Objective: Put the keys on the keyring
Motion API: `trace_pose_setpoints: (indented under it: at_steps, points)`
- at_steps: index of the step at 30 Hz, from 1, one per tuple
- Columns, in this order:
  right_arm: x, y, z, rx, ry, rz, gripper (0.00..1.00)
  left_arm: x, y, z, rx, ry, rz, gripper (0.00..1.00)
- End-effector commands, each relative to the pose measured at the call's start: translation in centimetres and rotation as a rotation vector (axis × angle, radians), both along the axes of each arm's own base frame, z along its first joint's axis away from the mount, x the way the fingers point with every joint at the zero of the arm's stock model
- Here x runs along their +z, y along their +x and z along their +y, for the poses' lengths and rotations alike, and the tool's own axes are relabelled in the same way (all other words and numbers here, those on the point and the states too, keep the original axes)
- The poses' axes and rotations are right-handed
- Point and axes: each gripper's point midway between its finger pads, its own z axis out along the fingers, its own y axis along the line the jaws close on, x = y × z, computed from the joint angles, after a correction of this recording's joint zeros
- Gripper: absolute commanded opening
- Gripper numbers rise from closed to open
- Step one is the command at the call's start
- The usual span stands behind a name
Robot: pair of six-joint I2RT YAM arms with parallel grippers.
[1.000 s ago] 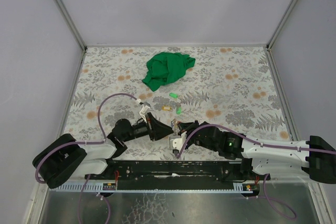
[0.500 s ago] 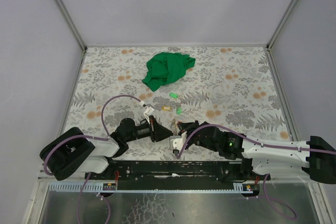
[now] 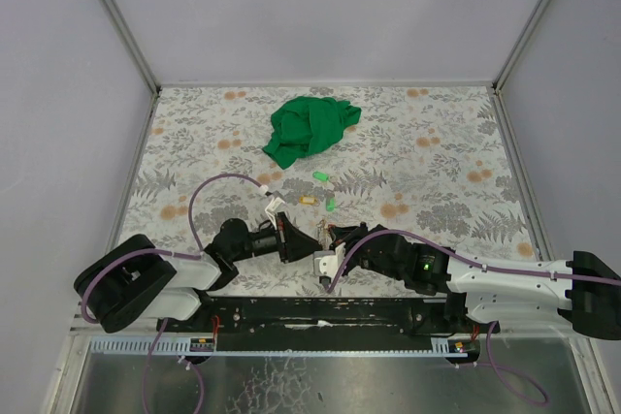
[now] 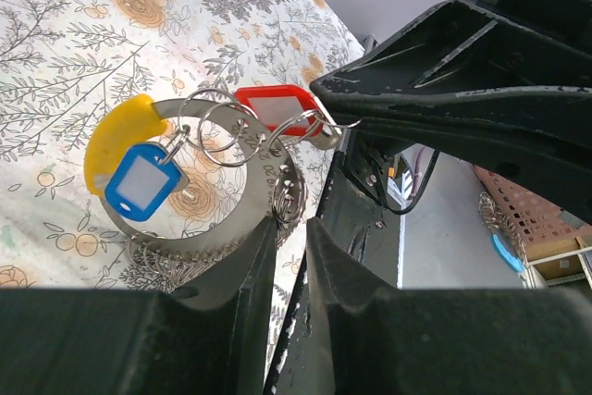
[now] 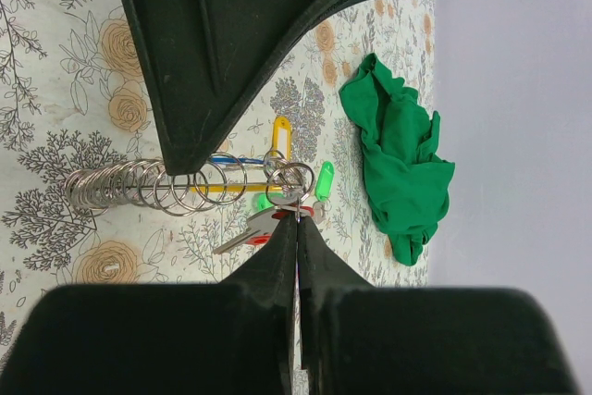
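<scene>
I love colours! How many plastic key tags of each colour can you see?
Green plastic key tags: 2
Yellow plastic key tag, on the ring: 1
Orange-yellow plastic key tag, loose: 1
Red plastic key tag: 1
Blue plastic key tag: 1
Total: 6

A crumpled green cloth (image 3: 310,128) lies toward the far middle of the bench (image 3: 437,162), whose cover bears grey leaves and orange flowers.
</scene>
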Motion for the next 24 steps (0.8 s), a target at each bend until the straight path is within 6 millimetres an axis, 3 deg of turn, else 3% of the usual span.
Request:
trace_pose_setpoints:
  at_steps: [1, 18, 24]
  points:
    - [1.43, 0.6, 0.04, -0.033, 0.056, -0.017, 0.0, 2.39, -0.03, -0.69, -0.026, -0.075, -0.065, 0.17]
    - [1.38, 0.4, 0.09, -0.027, 0.062, -0.005, 0.0, 1.86, 0.58, -1.14, 0.006, -0.067, -0.012, 0.15]
    - [0.98, 0.47, 0.05, -0.037, 0.052, 0.006, 0.0, 2.24, 0.67, -1.1, 0.015, -0.079, -0.01, 0.0]
